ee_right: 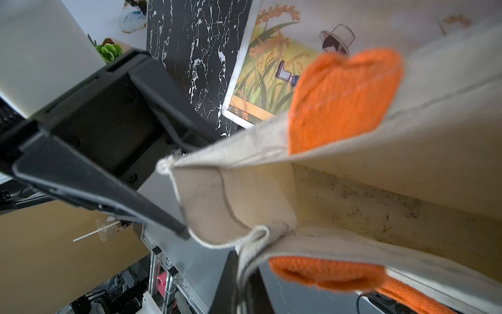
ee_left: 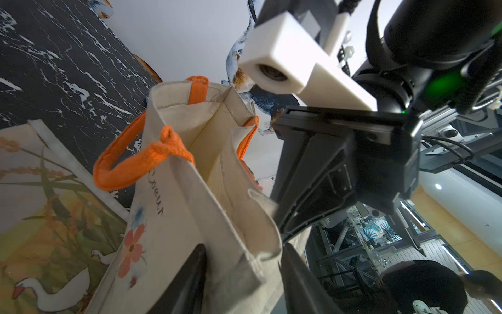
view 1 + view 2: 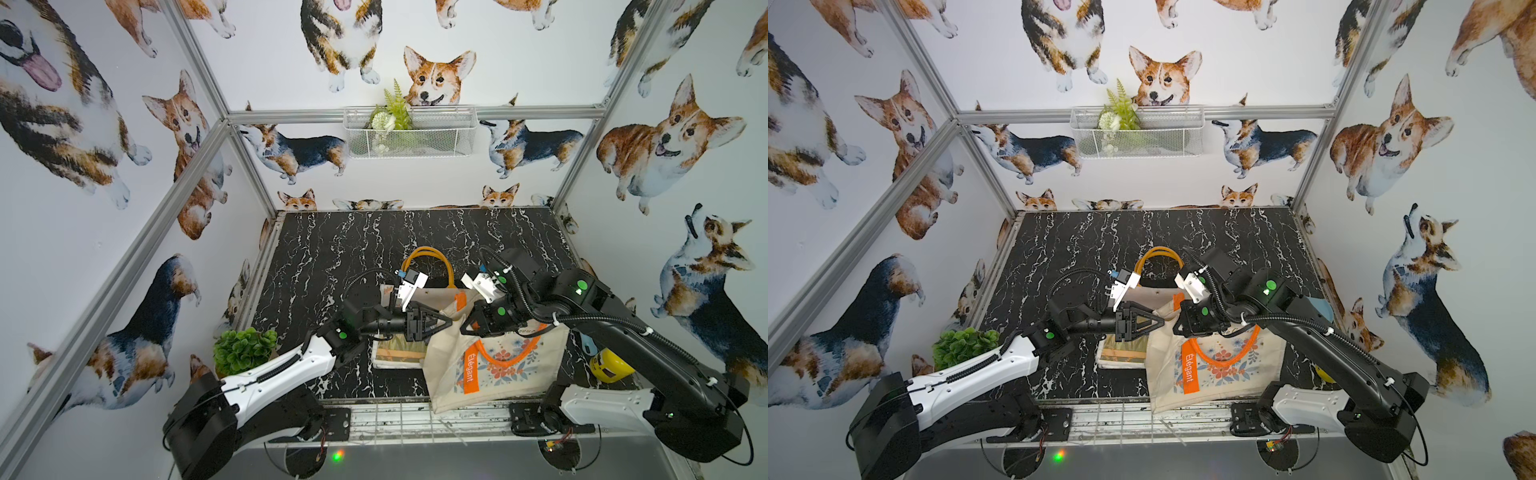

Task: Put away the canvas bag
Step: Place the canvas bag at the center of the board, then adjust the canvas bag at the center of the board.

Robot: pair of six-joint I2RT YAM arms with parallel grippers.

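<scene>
The canvas bag [image 3: 498, 365] [image 3: 1221, 361] is cream with a flower print, orange handles and an orange "Élégant" label. It hangs off the table, mouth open, over the front right. My right gripper [image 3: 463, 328] [image 1: 241, 269] is shut on the bag's top rim [image 1: 353, 190] near a handle root. My left gripper [image 3: 449, 322] [image 2: 243, 252] faces it from the left. Its jaws stand apart, one on each side of a folded corner of the bag's rim [image 2: 244, 217].
A flat printed cloth [image 3: 395, 353] with a rice field and a goose lies on the black marble table [image 3: 332, 257]. A beige bag's orange handle loop [image 3: 428, 255] lies behind the grippers. A white wire basket [image 3: 440, 137] hangs on the back wall. A green plant [image 3: 243, 349] stands front left, a yellow object [image 3: 609, 365] front right.
</scene>
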